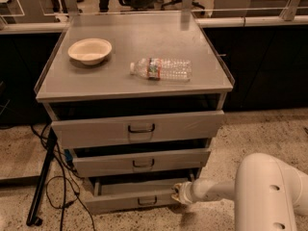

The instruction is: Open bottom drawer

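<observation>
The bottom drawer (130,199) is the lowest, narrowest grey drawer of the cabinet, with a small dark loop handle (147,201) at its centre. It stands pulled out a good way, its inside showing as a dark gap behind the front. My gripper (178,194) is low at the right end of that drawer front, touching or hooked on its right edge. My white arm (269,191) reaches in from the lower right.
The mid-sized drawer (142,161) and the widest top drawer (137,127) above are each slightly open. A cream bowl (90,50) and a lying plastic bottle (161,69) rest on the cabinet top. Black cables and a stand leg (41,182) lie left of the cabinet.
</observation>
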Robot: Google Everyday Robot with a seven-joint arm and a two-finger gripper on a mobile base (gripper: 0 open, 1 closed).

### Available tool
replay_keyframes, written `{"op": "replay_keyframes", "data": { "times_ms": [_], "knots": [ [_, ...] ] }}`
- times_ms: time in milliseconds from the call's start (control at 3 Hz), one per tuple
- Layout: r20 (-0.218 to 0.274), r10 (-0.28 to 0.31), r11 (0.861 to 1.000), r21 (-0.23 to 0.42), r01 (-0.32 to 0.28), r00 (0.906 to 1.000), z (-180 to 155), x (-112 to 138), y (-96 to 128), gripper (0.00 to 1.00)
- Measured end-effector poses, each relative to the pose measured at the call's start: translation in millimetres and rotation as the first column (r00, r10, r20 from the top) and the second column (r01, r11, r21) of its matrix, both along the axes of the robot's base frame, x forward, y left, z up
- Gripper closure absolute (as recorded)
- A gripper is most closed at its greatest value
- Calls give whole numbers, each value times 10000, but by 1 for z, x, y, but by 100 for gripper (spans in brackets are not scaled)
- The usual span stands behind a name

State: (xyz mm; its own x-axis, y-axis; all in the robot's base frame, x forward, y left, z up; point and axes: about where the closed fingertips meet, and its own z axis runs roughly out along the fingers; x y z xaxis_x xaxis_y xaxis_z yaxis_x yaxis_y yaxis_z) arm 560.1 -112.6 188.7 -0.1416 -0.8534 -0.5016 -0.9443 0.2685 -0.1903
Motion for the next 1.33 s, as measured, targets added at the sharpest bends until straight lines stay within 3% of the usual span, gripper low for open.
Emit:
{"op": "replay_keyframes", "data": {
  "times_ms": [1000,1333],
  "knots": [
    [-1,1,10000,1,-1,10000,0,0,0,0],
    [-3,0,10000,2,0,10000,0,0,0,100]
  ]
}}
